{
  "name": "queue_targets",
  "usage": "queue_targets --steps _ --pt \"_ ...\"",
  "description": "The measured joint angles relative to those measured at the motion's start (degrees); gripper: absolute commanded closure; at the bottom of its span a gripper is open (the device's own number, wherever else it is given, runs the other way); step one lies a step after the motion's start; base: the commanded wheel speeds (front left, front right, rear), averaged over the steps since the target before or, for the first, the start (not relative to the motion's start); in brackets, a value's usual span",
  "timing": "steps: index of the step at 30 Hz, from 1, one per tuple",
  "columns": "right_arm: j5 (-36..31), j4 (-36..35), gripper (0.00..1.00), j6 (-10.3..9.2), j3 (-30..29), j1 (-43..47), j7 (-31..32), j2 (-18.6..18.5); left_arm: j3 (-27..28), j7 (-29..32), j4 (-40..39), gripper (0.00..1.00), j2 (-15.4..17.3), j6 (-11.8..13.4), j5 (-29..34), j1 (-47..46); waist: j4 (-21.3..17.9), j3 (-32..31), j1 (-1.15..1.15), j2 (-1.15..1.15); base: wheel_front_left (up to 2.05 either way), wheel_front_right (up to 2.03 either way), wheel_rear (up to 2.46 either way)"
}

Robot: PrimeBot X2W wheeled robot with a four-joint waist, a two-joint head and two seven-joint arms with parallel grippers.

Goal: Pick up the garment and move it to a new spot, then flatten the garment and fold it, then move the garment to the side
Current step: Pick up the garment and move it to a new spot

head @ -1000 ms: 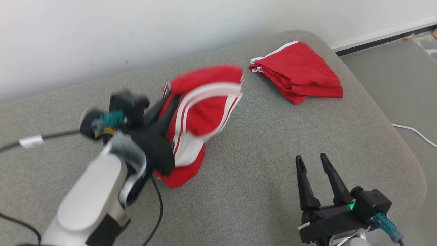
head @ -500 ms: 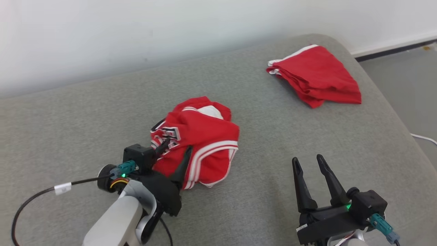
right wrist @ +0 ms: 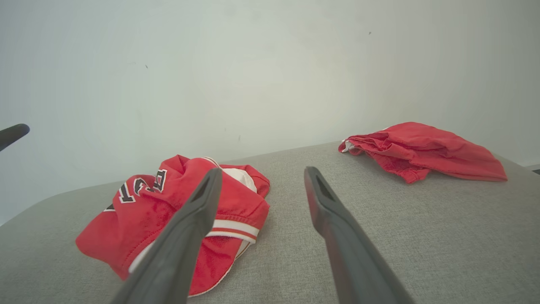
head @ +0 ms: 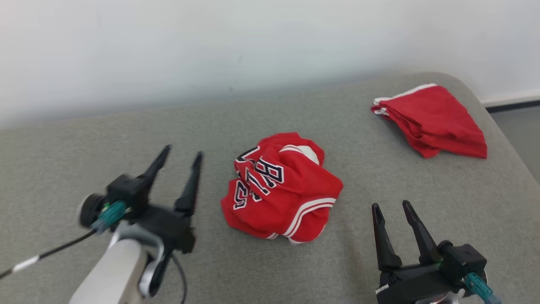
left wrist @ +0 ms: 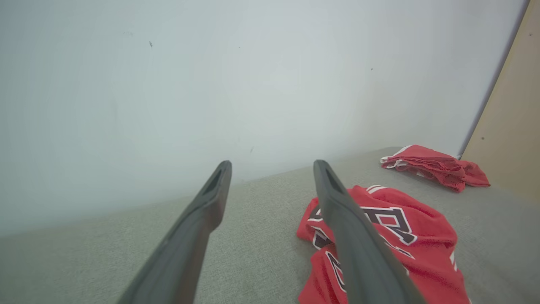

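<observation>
A red garment (head: 280, 190) with white stripes and dark lettering lies crumpled in a heap near the middle of the grey cushion (head: 84, 147). It also appears low right in the left wrist view (left wrist: 392, 236) and low left in the right wrist view (right wrist: 177, 211). My left gripper (head: 183, 152) hovers open to the left of the heap, apart from it, with nothing between its fingers. To the heap's lower right, my right gripper (head: 391, 206) stands open and empty.
A second red garment (head: 430, 120) lies folded at the cushion's far right corner, also seen in the wrist views (left wrist: 434, 166) (right wrist: 422, 150). A white wall (head: 253, 42) runs behind the cushion. A black cable (head: 46, 253) trails from my left wrist.
My left gripper opened and let go of the crumpled garment, which dropped onto the cushion, then drew away to its left. The head camera has shifted. The right gripper stayed open.
</observation>
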Motion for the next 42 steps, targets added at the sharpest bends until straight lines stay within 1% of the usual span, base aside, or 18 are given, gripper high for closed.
queue_targets --steps 5,6,7,10,16,18,22,27,32,37,39,42 --pt "-0.2 -0.3 0.00 0.00 -0.7 1.6 0.0 0.0 5.0 0.0 -6.7 0.00 3.5 2.7 1.9 7.5 1.8 -1.8 -0.01 0.00 0.00 0.00 0.00" --pt "-0.2 -0.3 0.00 0.00 -0.9 1.9 0.0 0.0 5.9 0.0 -8.0 0.00 4.0 3.3 2.2 9.5 2.2 -2.1 -0.01 0.00 0.00 0.00 0.00" --pt "-0.5 -0.4 0.00 0.00 -1.2 2.5 0.0 0.0 8.0 0.0 -10.9 0.00 4.6 4.3 3.2 13.3 2.8 -2.6 -0.01 0.00 0.00 0.00 0.00" --pt "-0.6 -0.4 0.00 0.01 -1.6 2.9 0.0 0.0 11.5 0.0 -15.7 0.00 5.2 5.7 4.7 18.6 3.7 -3.2 -0.01 0.00 0.00 0.00 0.00" --pt "-1.1 -0.6 0.00 0.00 -2.6 3.4 0.0 0.0 18.1 -0.1 -22.2 0.00 4.1 7.2 8.8 29.0 5.2 -3.8 -0.01 0.00 0.00 0.00 0.00" --pt "-1.2 -0.6 0.00 0.00 -2.8 3.7 0.0 0.0 20.0 -0.1 -23.1 0.00 2.6 7.7 9.0 31.4 5.6 -4.0 -0.01 0.00 0.00 0.00 0.00" --pt "-1.2 -0.4 0.00 0.00 -2.9 4.1 0.0 0.0 22.2 -0.1 -23.4 0.00 0.6 8.3 11.6 35.5 6.1 -4.4 -0.01 0.00 0.00 0.00 0.00" --pt "-1.2 -0.1 0.00 0.00 -2.9 4.6 0.0 0.0 25.1 -0.1 -23.4 0.00 -2.6 8.1 13.5 38.5 6.3 -4.7 -0.01 0.00 0.00 0.00 0.00" --pt "-1.2 0.1 0.00 0.00 -2.9 5.1 0.0 0.0 28.0 -0.1 -23.7 0.00 -5.1 6.3 15.5 39.3 6.6 -4.7 0.00 0.00 0.00 0.00 0.00" --pt "-1.2 0.5 0.00 0.01 -2.8 5.2 0.0 0.0 28.7 -0.1 -22.1 0.00 -5.7 3.8 19.2 39.9 6.7 -4.7 0.00 0.00 0.00 0.00 0.00" --pt "-1.3 0.5 0.00 0.01 -2.8 5.2 0.0 0.0 28.7 -0.1 -21.8 0.00 -5.9 2.7 19.8 39.9 6.7 -4.7 0.00 0.00 0.00 0.00 0.00" --pt "-1.4 0.7 0.00 0.00 -2.7 5.2 0.0 0.0 29.1 -0.1 -21.2 0.00 -5.9 1.7 21.2 39.9 6.6 -4.8 0.00 0.00 0.00 0.00 0.00"
